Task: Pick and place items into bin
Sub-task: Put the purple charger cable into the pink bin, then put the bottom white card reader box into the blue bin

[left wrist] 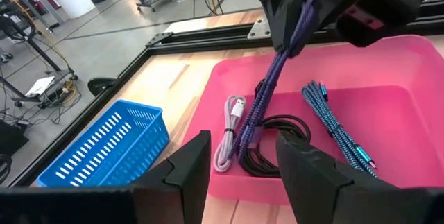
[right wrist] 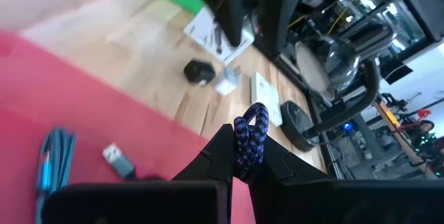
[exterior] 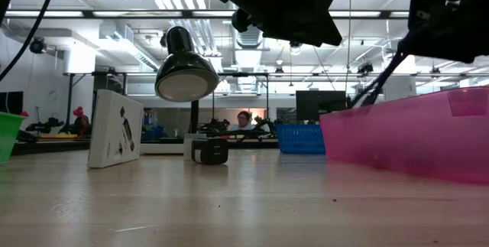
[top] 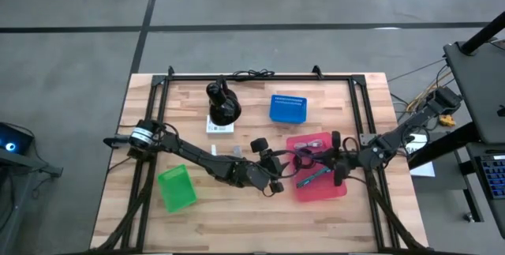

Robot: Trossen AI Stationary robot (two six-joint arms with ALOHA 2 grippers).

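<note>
A pink bin (top: pixel 338 189) sits right of the table's middle. On its floor lie a white cable (left wrist: pixel 227 141), a black coiled cable (left wrist: pixel 274 144) and a teal braided cable (left wrist: pixel 340 130). My right gripper (top: pixel 335 163) hovers over the bin, shut on a purple braided cable (left wrist: pixel 267 92). My left gripper (top: pixel 272 182) is open just off the bin's left wall, its fingers (left wrist: pixel 191 168) touching nothing. A small dark block (right wrist: pixel 199 71) and a white card (top: pixel 221 126) rest on the wood farther left. My right gripper pinches the purple braided cable between its two fingers, and a folded loop (right wrist: pixel 251 128) sticks out past the fingertips. The fingers come from above the bin. The cable hangs below them, and its lower end (left wrist: pixel 248 139) reaches the bin floor beside the white cable.
A blue basket (top: pixel 286 107) stands behind the pink bin and a green bin (top: pixel 177 188) near the left front. A large black rounded object (top: pixel 223 103) stands by the white card. A black frame (top: pixel 260 77) rims the table. People and equipment show in the room beyond.
</note>
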